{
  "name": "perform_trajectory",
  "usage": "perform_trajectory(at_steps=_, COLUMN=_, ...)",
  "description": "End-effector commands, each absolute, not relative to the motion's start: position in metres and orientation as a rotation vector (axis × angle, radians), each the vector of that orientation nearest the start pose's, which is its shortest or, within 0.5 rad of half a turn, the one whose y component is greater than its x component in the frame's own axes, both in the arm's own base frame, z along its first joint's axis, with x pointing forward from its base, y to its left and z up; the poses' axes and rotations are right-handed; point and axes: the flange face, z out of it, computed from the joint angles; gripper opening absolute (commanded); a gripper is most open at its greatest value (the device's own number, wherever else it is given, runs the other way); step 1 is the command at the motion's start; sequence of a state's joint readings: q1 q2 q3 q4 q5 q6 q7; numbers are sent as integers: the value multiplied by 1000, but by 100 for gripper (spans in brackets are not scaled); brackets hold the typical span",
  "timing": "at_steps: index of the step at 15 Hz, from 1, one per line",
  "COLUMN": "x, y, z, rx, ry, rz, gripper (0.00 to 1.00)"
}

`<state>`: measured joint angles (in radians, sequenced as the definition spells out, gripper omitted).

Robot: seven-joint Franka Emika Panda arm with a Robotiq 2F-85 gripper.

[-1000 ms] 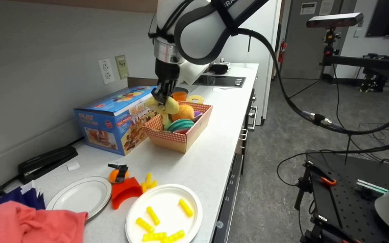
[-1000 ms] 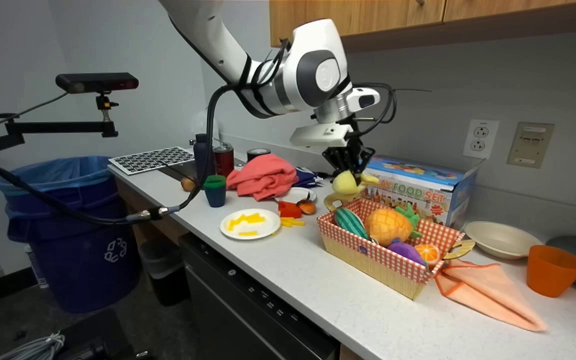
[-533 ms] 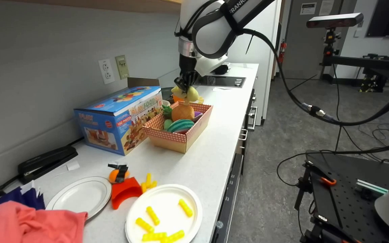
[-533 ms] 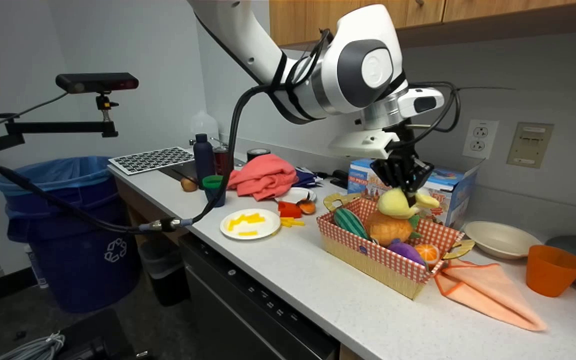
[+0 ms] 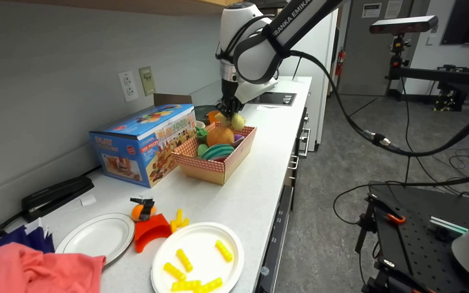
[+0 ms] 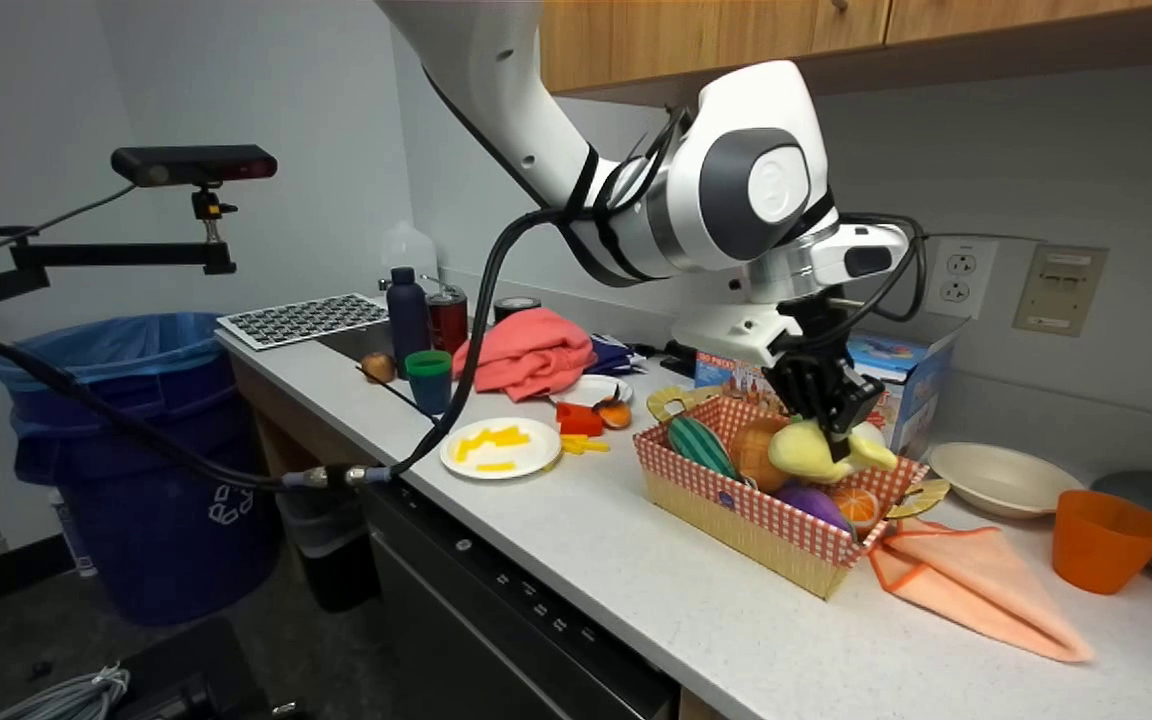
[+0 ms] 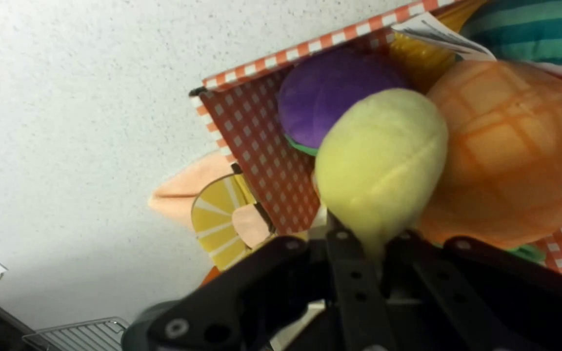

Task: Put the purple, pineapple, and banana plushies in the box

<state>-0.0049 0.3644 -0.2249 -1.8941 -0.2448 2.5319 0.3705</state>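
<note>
My gripper (image 7: 373, 239) is shut on the pale yellow banana plush (image 7: 382, 156). In both exterior views the gripper (image 5: 230, 114) (image 6: 838, 432) holds the banana plush (image 5: 237, 122) (image 6: 808, 452) low over the box, at rim height. The box (image 6: 736, 535) has a red-checked lining and stands on the counter; it also shows in another exterior view (image 5: 240, 162). The orange pineapple plush (image 7: 510, 151) lies in it beside the banana plush. The purple plush (image 7: 325, 97) lies in the box's corner, partly covered by the banana plush. The banana's lower end is hidden.
A striped melon plush (image 6: 701, 445) and an orange slice (image 6: 854, 506) lie in the box. A blue toy box (image 5: 136, 142) stands behind it. A pale bowl (image 6: 1006, 480), an orange cup (image 6: 1108, 540) and a peach cloth (image 6: 986, 590) are near one end.
My gripper has carried the banana plush along the box, from the melon end past the pineapple towards the purple end, and has come down. The things in the box look unmoved.
</note>
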Motion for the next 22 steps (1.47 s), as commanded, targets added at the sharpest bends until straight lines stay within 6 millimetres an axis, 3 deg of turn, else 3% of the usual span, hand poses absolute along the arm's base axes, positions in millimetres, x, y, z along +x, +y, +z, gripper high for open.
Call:
perform_trajectory(at_steps=1, x=654, y=-130, z=327, rx=-3279, ry=692, rz=-493, gripper=2)
perform_trajectory(at_steps=2, x=655, y=-128, z=321, rx=-3294, ry=698, rz=-482, gripper=2)
perform_trajectory(at_steps=3, x=657, y=-128, z=318, rx=-3302, ry=703, rz=-477, gripper=35)
perform_trajectory(at_steps=4, x=657, y=-127, z=316, rx=-3309, ry=706, rz=-475, gripper=36)
perform_trajectory(at_steps=7, x=654, y=-126, z=323, rx=-3331, ry=716, rz=-490, gripper=57)
perform_trajectory(at_steps=12, x=633, y=-114, z=349, rx=-3312, ry=735, rz=-490, gripper=95)
perform_trajectory(at_steps=14, x=623, y=-103, z=360, rx=-3289, ry=717, rz=-509, gripper=100)
perform_trajectory(at_steps=22, x=584, y=-59, z=400, rx=-3239, ry=671, rz=-606, gripper=100)
